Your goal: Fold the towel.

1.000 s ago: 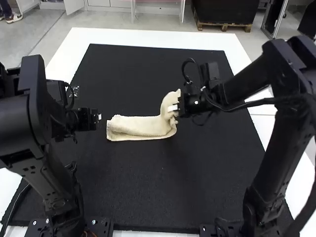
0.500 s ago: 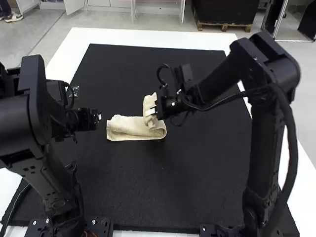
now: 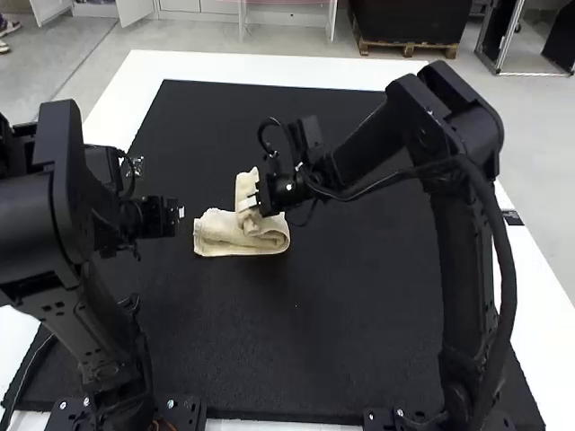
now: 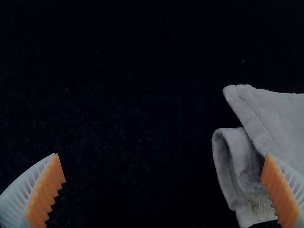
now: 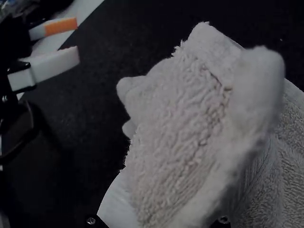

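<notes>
The right gripper [image 3: 250, 204] has the towel's [image 3: 220, 235] raised end clenched; the left gripper [image 4: 162, 156] gapes, 2 fingers apart. Released too high, that end could flop crooked.

You have open black mat [image 3: 296, 350] across the high view's lower middle, between the two arms, and more across the upper middle, beyond the towel [image 3: 216, 235]. Left of center, only a narrow gap separates the left gripper [image 3: 181, 214] from the towel. Your way across the center is blocked by the towel's raised end and the right gripper [image 3: 250, 204]; the right arm [image 3: 463, 260] blocks the right side.
</notes>
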`<control>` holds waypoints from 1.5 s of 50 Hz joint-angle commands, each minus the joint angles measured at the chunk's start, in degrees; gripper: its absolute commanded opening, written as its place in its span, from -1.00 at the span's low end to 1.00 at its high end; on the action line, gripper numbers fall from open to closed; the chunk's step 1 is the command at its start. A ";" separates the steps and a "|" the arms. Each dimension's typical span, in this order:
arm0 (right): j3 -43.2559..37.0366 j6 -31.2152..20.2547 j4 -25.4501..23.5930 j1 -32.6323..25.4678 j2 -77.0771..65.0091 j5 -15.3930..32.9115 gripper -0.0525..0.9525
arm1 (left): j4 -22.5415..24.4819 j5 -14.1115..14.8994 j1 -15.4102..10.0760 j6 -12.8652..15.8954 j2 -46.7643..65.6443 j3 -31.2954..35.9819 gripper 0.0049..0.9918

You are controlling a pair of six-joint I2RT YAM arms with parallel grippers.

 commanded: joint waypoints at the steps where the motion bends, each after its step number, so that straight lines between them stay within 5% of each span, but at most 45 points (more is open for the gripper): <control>1: 2.69 0.49 0.51 1.21 1.16 -1.04 -0.94 | 0.24 0.01 0.64 -0.30 -2.40 0.85 0.95; 44: 11.13 3.57 0.33 4.29 7.49 -2.62 -0.86 | -0.72 -0.52 0.64 -0.74 -5.22 0.41 0.95; 50: 11.13 3.66 0.16 4.20 7.23 -2.71 -0.70 | -0.63 -1.05 0.64 -0.74 -5.22 0.41 0.95; 54: 11.13 4.10 -0.02 4.20 6.88 -2.71 -0.31 | -0.55 -1.14 0.64 -0.83 -5.13 0.41 0.96; 67: 10.60 4.36 -1.16 4.11 3.45 -4.03 0.41 | -0.55 -1.58 0.64 -0.92 -5.22 0.32 0.95; 75: 9.90 4.36 -1.42 3.23 0.11 -4.03 0.41 | -0.46 -1.58 0.46 -1.01 -5.13 -0.12 0.95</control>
